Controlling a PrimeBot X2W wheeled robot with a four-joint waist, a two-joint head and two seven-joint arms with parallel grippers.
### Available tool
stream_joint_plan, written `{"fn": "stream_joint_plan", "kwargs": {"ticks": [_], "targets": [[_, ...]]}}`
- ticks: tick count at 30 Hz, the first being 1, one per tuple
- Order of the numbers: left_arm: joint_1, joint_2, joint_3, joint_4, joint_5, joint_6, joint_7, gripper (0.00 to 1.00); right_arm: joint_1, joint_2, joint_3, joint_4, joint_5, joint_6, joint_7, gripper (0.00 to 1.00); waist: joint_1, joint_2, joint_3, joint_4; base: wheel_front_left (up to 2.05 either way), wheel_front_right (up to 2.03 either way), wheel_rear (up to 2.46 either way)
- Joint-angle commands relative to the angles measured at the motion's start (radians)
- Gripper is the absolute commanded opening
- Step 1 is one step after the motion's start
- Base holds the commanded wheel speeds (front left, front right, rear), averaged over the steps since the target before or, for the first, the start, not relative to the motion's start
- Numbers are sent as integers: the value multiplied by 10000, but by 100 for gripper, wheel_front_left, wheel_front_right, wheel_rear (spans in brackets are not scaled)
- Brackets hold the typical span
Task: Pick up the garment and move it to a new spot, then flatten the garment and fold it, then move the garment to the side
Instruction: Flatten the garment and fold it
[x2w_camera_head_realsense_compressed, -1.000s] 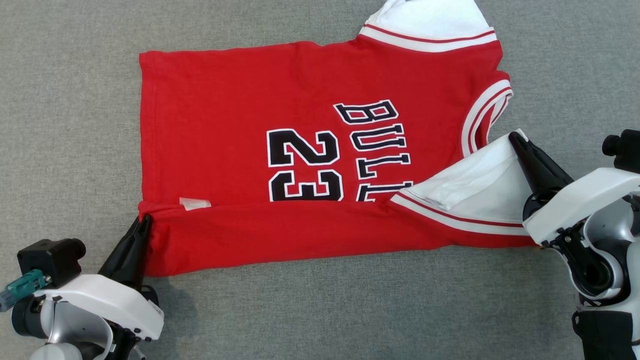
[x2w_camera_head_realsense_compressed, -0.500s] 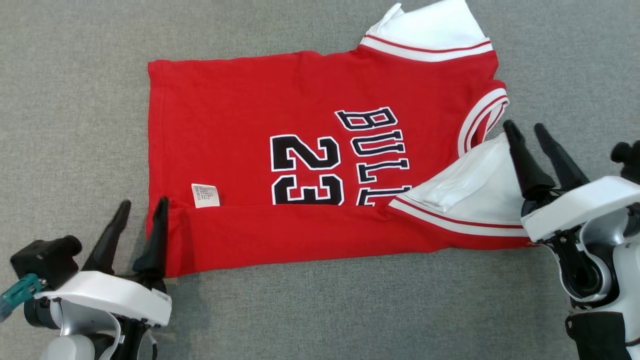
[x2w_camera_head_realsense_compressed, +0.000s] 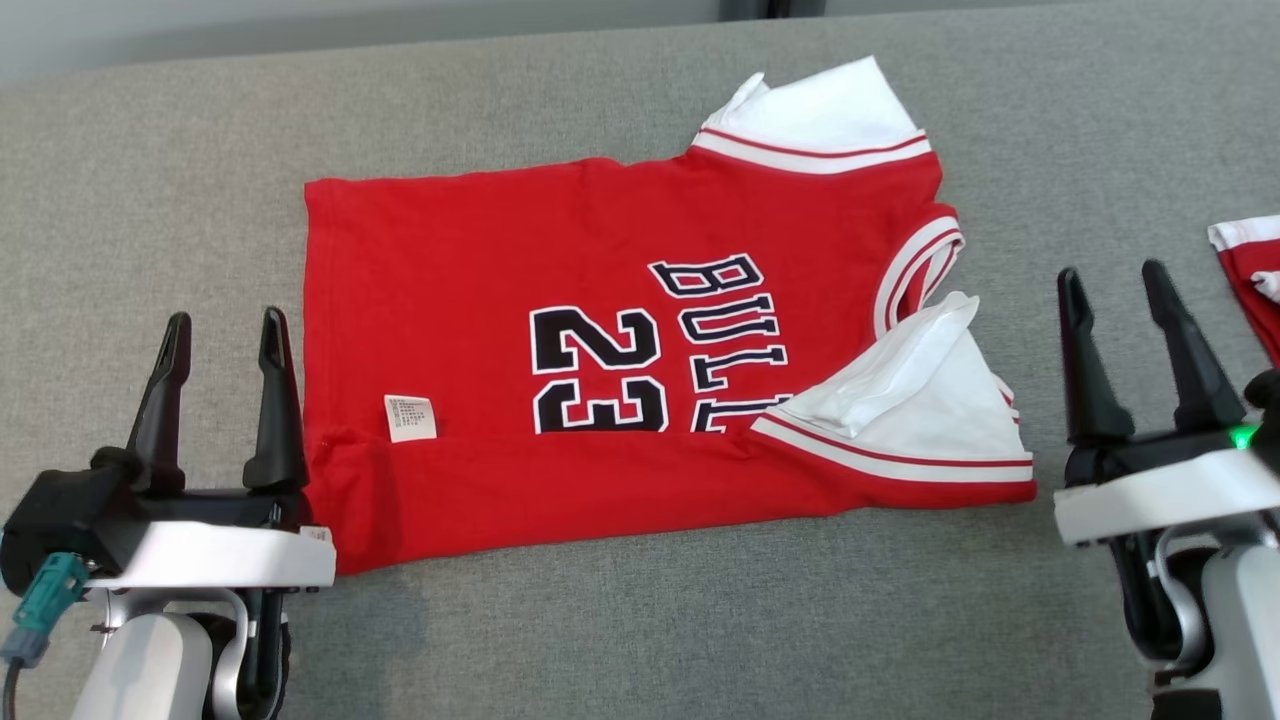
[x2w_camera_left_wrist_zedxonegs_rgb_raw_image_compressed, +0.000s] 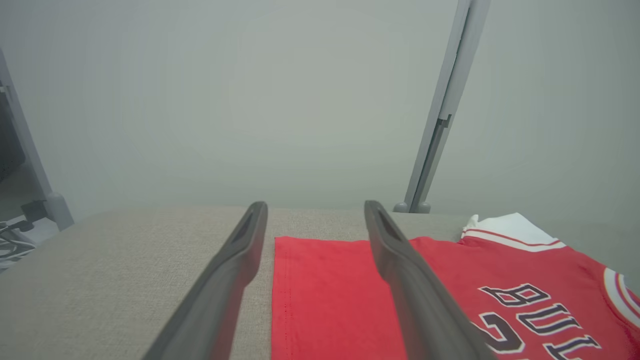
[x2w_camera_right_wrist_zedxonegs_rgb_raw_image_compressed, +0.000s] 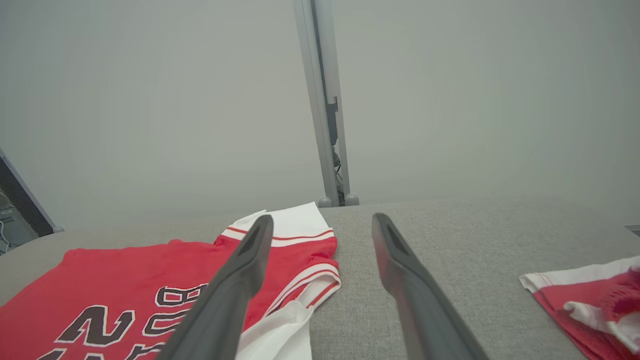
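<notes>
The garment (x2w_camera_head_realsense_compressed: 560, 300) is a red jersey with white sleeves and black "BULLS 23" lettering, lying flat on the grey table, collar to the right. Its near long edge is folded over onto the front, with one white sleeve (x2w_camera_head_realsense_compressed: 920, 400) lying on top. My left gripper (x2w_camera_head_realsense_compressed: 223, 325) stands open just left of the jersey's near hem corner, holding nothing; the left wrist view shows the red hem (x2w_camera_left_wrist_zedxonegs_rgb_raw_image_compressed: 325, 295) between its fingers. My right gripper (x2w_camera_head_realsense_compressed: 1113, 278) is open and empty, right of the folded sleeve, and the jersey (x2w_camera_right_wrist_zedxonegs_rgb_raw_image_compressed: 125, 280) lies to its left.
A second red and white garment (x2w_camera_head_realsense_compressed: 1250, 270) lies at the table's right edge, also in the right wrist view (x2w_camera_right_wrist_zedxonegs_rgb_raw_image_compressed: 590, 295). A grey post (x2w_camera_right_wrist_zedxonegs_rgb_raw_image_compressed: 325, 115) stands behind the far table edge. Bare grey table (x2w_camera_head_realsense_compressed: 700, 630) stretches in front of the jersey.
Both grippers let go of the jersey's folded edge, opened wide and rose higher above the table. The fold stayed in place. The head camera tilted up, showing more of the far table.
</notes>
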Motion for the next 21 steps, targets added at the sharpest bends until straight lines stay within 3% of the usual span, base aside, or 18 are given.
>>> {"fn": "stream_joint_plan", "kwargs": {"ticks": [1, 21], "targets": [[-73, 150, -17, 231, 305, 59, -111, 100, 203, -68, 47, 110, -265, -4, -166, 100, 0, 0, -181, -67, 0, 0, 0], [142, 187, -522, 1730, 698, -241, -206, 100, 655, -69, 247, 898, -766, -4, -346, 100, 0, 0, -527, 20, 0, 0, 0]]}}
